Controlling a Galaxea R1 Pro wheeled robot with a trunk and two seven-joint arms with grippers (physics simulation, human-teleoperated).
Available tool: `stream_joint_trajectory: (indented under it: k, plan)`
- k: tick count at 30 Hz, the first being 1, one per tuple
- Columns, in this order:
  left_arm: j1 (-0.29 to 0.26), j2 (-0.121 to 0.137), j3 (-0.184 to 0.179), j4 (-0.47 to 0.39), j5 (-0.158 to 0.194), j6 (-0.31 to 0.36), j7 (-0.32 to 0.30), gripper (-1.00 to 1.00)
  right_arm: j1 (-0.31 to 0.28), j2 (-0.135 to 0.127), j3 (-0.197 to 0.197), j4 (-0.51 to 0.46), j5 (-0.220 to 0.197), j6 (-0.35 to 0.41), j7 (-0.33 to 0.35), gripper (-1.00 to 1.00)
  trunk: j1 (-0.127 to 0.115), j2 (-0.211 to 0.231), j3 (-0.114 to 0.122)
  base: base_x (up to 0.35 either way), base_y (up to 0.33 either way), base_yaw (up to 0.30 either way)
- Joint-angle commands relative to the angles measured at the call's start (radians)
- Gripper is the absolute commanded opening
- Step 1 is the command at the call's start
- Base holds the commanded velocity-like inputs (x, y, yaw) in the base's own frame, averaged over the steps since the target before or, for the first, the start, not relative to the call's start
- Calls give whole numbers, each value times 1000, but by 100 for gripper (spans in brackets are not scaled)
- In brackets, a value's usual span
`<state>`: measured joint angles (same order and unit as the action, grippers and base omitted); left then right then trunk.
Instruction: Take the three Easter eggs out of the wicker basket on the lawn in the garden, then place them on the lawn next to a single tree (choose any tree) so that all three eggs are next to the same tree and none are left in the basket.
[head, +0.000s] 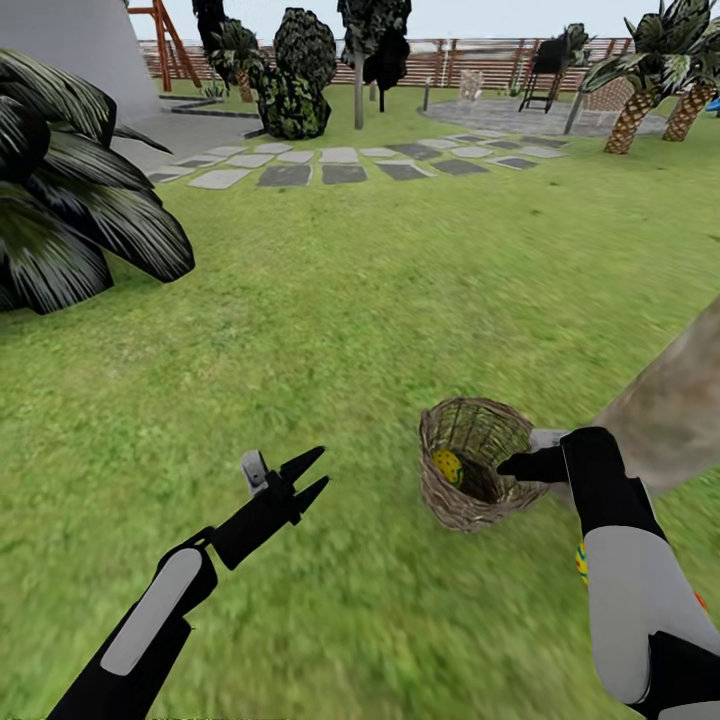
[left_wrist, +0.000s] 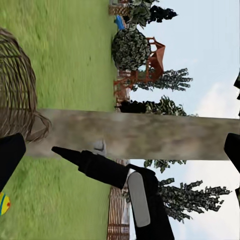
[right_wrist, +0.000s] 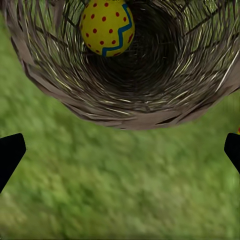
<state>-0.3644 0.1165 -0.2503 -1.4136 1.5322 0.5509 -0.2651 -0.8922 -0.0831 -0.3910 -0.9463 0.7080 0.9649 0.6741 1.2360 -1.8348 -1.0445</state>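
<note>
A brown wicker basket (head: 473, 463) lies tilted on the lawn (head: 380, 330), its mouth turned up and toward the robot, with one yellow Easter egg (head: 447, 466) marked with red dots and a blue zigzag band resting against its inner wall; the right wrist view looks straight into the basket (right_wrist: 125, 75) and shows the same egg (right_wrist: 107, 26) inside. The right gripper (head: 525, 462) hangs at the basket's rim on the side nearest the tree, its dark fingers spread wide apart and holding nothing, as the right wrist view shows with a fingertip at each edge and only grass between them. Just beyond that arm rises the thick, pale grey-brown mottled trunk of the tree (head: 672, 405), close beside the basket. A second egg (head: 582, 563) peeks out on the grass from behind the right forearm, near the trunk's foot. The left gripper (head: 313, 476) hovers over open grass well to the left of the basket, its two pointed fingers parted and empty. Farther off lie grey stepping stones (head: 345, 165), palms (head: 640, 95) and a slatted wooden fence (head: 470, 60).
</note>
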Motion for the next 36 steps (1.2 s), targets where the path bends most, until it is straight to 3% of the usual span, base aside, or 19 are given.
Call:
stream_joint_trajectory:
  k: [1, 8, 15, 36]
  plan:
    - [-1, 2, -1, 1, 6, 3, -1, 100, -1, 0, -2, 0, 10, 2, 10, 100, -4, 7, 2, 0, 0, 53]
    - [-1, 7, -1, 1, 7, 3, -2, 100, -1, 1, -2, 4, 10, 2, 10, 100, -4, 7, 1, 0, 0, -6]
    - [-1, 6, -1, 2, 13, 1, -2, 100, -1, 0, -2, 5, 10, 2, 11, 100, -4, 7, 1, 26, 27, -242]
    - [0, 5, -1, 4, 34, 1, -2, 100, -1, 2, -2, 13, 10, 2, 11, 100, -4, 7, 1, 199, 248, -285]
